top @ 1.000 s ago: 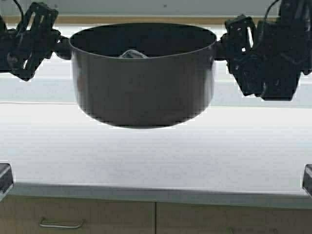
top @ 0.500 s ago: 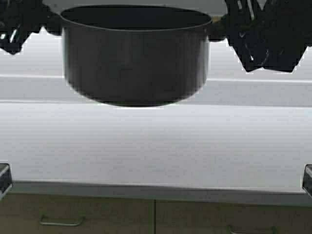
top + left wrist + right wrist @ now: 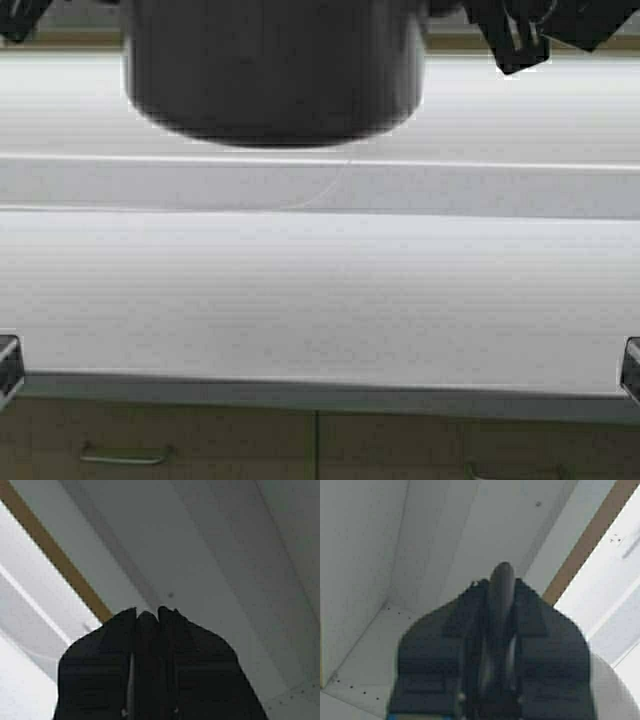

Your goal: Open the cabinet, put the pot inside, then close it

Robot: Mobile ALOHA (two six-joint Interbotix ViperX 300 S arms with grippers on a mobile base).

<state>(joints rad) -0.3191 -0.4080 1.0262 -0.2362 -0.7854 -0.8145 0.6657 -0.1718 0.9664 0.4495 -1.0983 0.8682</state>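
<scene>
The dark grey pot [image 3: 270,70] hangs high above the counter, its rim cut off by the top of the high view. My left gripper [image 3: 147,611] is shut on the pot's left loop handle [image 3: 146,622]; only a bit of it shows in the high view [image 3: 15,15]. My right gripper [image 3: 501,582] is shut on the right loop handle [image 3: 501,597] and shows at the high view's top right [image 3: 515,35]. Both wrist views look into the cabinet's white interior [image 3: 435,530], with its tan front edge [image 3: 50,545] beside it. The cabinet doors are out of view.
A white countertop [image 3: 320,300] stretches below the pot, with a white back ledge [image 3: 450,185] behind it. Tan base cabinets with horizontal drawer handles [image 3: 125,458] run along the bottom. Shelf-pin holes dot the cabinet's side wall [image 3: 365,680].
Both arms have lifted the pot straight up. Its rim and most of both grippers have passed out of the top of the high view.
</scene>
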